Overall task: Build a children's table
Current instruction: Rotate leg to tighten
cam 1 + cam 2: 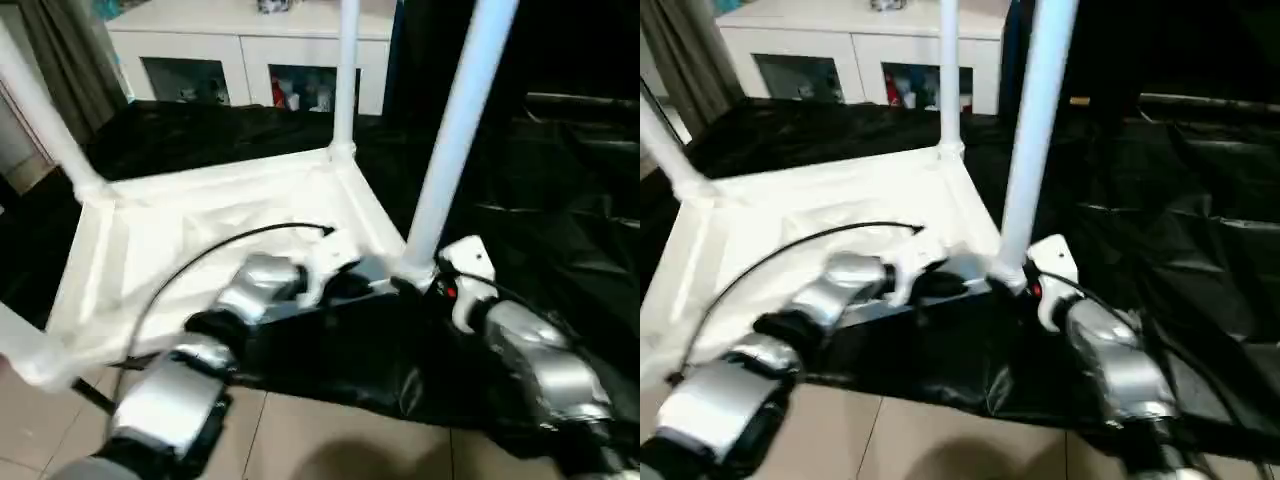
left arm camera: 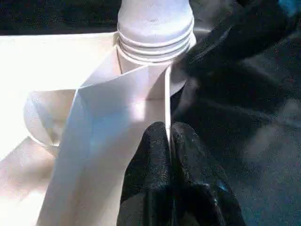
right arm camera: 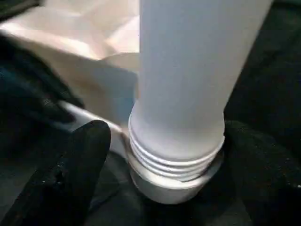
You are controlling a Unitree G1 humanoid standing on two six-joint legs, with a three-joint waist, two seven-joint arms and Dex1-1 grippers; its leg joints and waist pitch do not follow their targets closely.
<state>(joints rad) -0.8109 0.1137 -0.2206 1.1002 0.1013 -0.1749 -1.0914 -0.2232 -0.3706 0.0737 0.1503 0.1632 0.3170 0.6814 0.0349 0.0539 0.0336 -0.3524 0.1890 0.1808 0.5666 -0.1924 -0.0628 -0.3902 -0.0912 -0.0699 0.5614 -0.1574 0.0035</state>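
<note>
The white table top (image 1: 200, 230) lies upside down on a black sheet, and white legs stand up from its corners. The near right leg (image 1: 455, 130) rises from its corner socket, and its threaded base (image 3: 176, 160) still shows above the socket. My left gripper (image 2: 169, 136) is shut on the thin rim wall (image 2: 167, 94) of the top, right beside that socket. My right gripper (image 3: 174, 155) straddles the leg's base: one finger (image 3: 263, 174) touches it, while the other finger (image 3: 80, 165) stands a little apart.
A black sheet (image 1: 560, 200) covers the work table under the white top and to its right; tiles (image 1: 330, 440) show in front. A white glass-door cabinet (image 1: 250, 50) stands behind. Other legs rise at the far corner (image 1: 347, 70), far left (image 1: 40, 110) and near left (image 1: 20, 350). A black cable (image 1: 200, 260) arcs over my left arm.
</note>
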